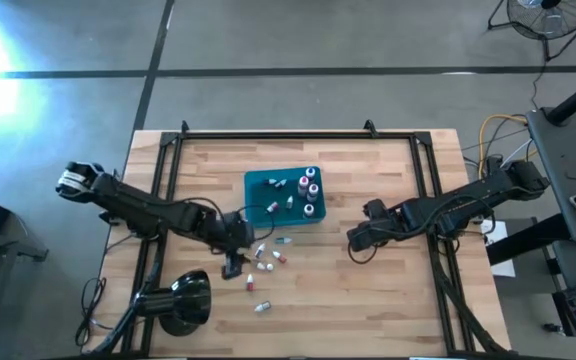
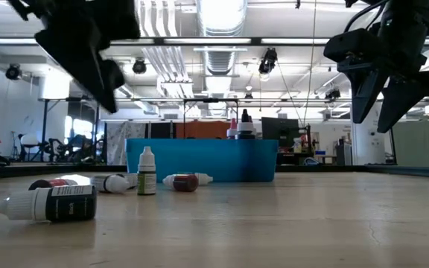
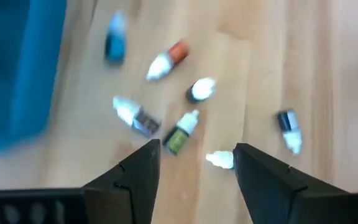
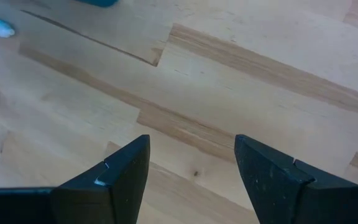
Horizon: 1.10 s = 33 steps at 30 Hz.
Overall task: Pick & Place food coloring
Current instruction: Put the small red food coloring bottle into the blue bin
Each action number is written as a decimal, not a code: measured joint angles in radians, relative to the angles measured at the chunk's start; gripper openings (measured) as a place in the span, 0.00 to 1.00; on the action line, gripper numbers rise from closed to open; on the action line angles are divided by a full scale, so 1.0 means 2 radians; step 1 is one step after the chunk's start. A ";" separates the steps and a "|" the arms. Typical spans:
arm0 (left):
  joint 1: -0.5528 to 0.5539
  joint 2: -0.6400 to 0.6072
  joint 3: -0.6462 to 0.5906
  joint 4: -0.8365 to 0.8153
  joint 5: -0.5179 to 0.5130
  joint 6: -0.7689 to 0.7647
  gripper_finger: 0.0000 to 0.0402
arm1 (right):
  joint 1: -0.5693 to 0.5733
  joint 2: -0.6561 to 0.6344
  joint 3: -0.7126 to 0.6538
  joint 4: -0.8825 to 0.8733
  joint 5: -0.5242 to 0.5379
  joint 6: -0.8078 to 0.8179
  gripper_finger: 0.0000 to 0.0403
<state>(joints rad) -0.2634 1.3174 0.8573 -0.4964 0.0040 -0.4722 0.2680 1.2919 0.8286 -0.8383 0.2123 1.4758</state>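
Several tiny food coloring bottles (image 1: 268, 255) lie on their sides on the wood near the teal bin (image 1: 258, 205). One stands upright (image 2: 147, 171), and one lies apart nearer the near edge (image 1: 263, 306). More bottles stand inside the bin (image 1: 308, 190). My left gripper (image 1: 233, 265) hangs open above the loose group. In the left wrist view (image 3: 196, 149) a green bottle (image 3: 182, 132) and a pale cap (image 3: 219, 160) show between its fingertips. My right gripper (image 1: 358, 240) hangs open over bare wood (image 4: 191, 146), to the right of the bottles.
A black desk lamp (image 1: 178, 300) stands at the near left corner, close to my left arm. A dark bottle (image 2: 51, 202) lies nearest the low camera. Bare wood stretches to the right of the bin and below my right gripper. A black frame (image 1: 268, 135) runs along the table's far edge.
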 joint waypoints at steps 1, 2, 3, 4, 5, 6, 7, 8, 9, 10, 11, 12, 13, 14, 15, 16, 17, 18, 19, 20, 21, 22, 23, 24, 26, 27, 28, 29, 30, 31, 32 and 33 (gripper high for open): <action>-0.002 0.006 0.000 -0.003 0.000 -0.048 0.45 | 0.000 0.000 -0.001 0.000 0.000 0.004 0.57; -0.003 0.011 -0.001 -0.009 0.001 -0.091 0.45 | 0.000 0.000 -0.002 0.000 0.000 0.007 0.57; -0.004 0.017 -0.004 -0.019 0.003 -0.134 0.45 | 0.000 0.000 -0.003 0.000 0.000 0.011 0.57; -0.004 0.021 -0.005 -0.026 0.003 -0.175 0.45 | 0.000 0.000 -0.005 0.002 0.000 0.016 0.57; -0.004 0.026 -0.006 -0.025 0.007 -0.215 0.44 | 0.000 0.000 -0.008 0.002 0.000 0.021 0.57; -0.004 0.029 -0.006 -0.024 0.012 -0.253 0.44 | 0.000 0.000 -0.010 0.001 0.000 0.025 0.57; -0.004 0.034 -0.006 -0.026 0.019 -0.289 0.44 | 0.000 0.000 -0.012 0.001 0.000 0.029 0.57; -0.004 0.039 -0.006 -0.027 0.027 -0.318 0.44 | 0.000 0.000 -0.014 0.002 -0.001 0.034 0.57; -0.004 0.044 -0.006 -0.027 0.039 -0.341 0.44 | 0.000 0.000 -0.015 0.002 -0.001 0.037 0.57; -0.006 0.049 -0.006 -0.027 0.049 -0.355 0.44 | 0.000 0.000 -0.016 0.002 -0.001 0.041 0.57; -0.008 0.054 -0.006 -0.027 0.054 -0.363 0.44 | 0.000 0.000 -0.017 0.002 -0.002 0.044 0.57; -0.012 0.058 -0.006 -0.025 0.058 -0.369 0.44 | 0.000 0.000 -0.017 0.003 -0.002 0.046 0.57; -0.017 0.062 -0.006 -0.022 0.058 -0.374 0.44 | 0.000 0.000 -0.017 0.004 -0.002 0.047 0.57; -0.022 0.066 -0.006 -0.018 0.058 -0.379 0.44 | 0.000 0.000 -0.017 0.004 -0.003 0.047 0.57; -0.028 0.071 -0.006 -0.016 0.058 -0.384 0.44 | 0.000 0.000 -0.017 0.004 -0.004 0.047 0.57; -0.033 0.076 -0.006 -0.009 0.059 -0.391 0.44 | 0.000 0.000 -0.017 0.005 -0.006 0.048 0.57; -0.039 0.082 -0.006 0.001 0.061 -0.398 0.44 | 0.000 0.000 -0.017 0.004 -0.006 0.048 0.57; -0.044 0.087 -0.006 0.011 0.064 -0.404 0.44 | 0.000 0.000 -0.017 0.004 -0.006 0.048 0.57; -0.049 0.091 -0.006 0.019 0.065 -0.408 0.44 | 0.000 0.000 -0.017 0.004 -0.006 0.048 0.57; -0.054 0.095 -0.006 0.026 0.065 -0.415 0.44 | 0.000 0.000 -0.017 0.004 -0.006 0.048 0.57; -0.057 0.100 -0.006 0.032 0.064 -0.422 0.44 | 0.000 0.000 -0.017 0.004 -0.006 0.048 0.57; -0.058 0.104 -0.006 0.035 0.061 -0.429 0.44 | 0.000 0.000 -0.017 0.004 -0.005 0.048 0.57; -0.059 0.109 -0.006 0.035 0.059 -0.436 0.44 | 0.000 0.000 -0.017 0.004 -0.003 0.048 0.57; -0.059 0.112 -0.006 0.035 0.058 -0.446 0.44 | 0.000 0.000 -0.019 0.004 -0.002 0.051 0.57; -0.059 0.119 -0.006 0.038 0.054 -0.472 0.44 | -0.001 0.000 -0.023 0.003 -0.002 0.059 0.57; -0.058 0.122 -0.006 0.039 0.054 -0.485 0.44 | -0.001 0.000 -0.025 0.002 -0.002 0.059 0.57; -0.058 0.126 -0.006 0.042 0.054 -0.498 0.44 | -0.001 0.000 -0.027 0.001 -0.002 0.059 0.57; -0.058 0.130 -0.006 0.043 0.054 -0.511 0.44 | -0.001 0.000 -0.030 0.002 -0.001 0.059 0.57; -0.058 0.134 -0.006 0.043 0.054 -0.526 0.44 | -0.001 0.000 -0.033 0.002 -0.001 0.060 0.57; -0.058 0.138 -0.006 0.043 0.056 -0.542 0.44 | -0.001 0.000 -0.038 0.001 -0.001 0.061 0.57; -0.058 0.142 -0.006 0.044 0.057 -0.558 0.44 | -0.001 0.000 -0.041 0.001 -0.001 0.061 0.57; -0.058 0.145 -0.005 0.047 0.058 -0.574 0.44 | -0.001 0.000 -0.045 0.001 -0.001 0.061 0.57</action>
<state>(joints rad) -0.3786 1.6082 0.8473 -0.4031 0.1210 -1.6197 0.2653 1.2922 0.7388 -0.8370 0.2097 1.5974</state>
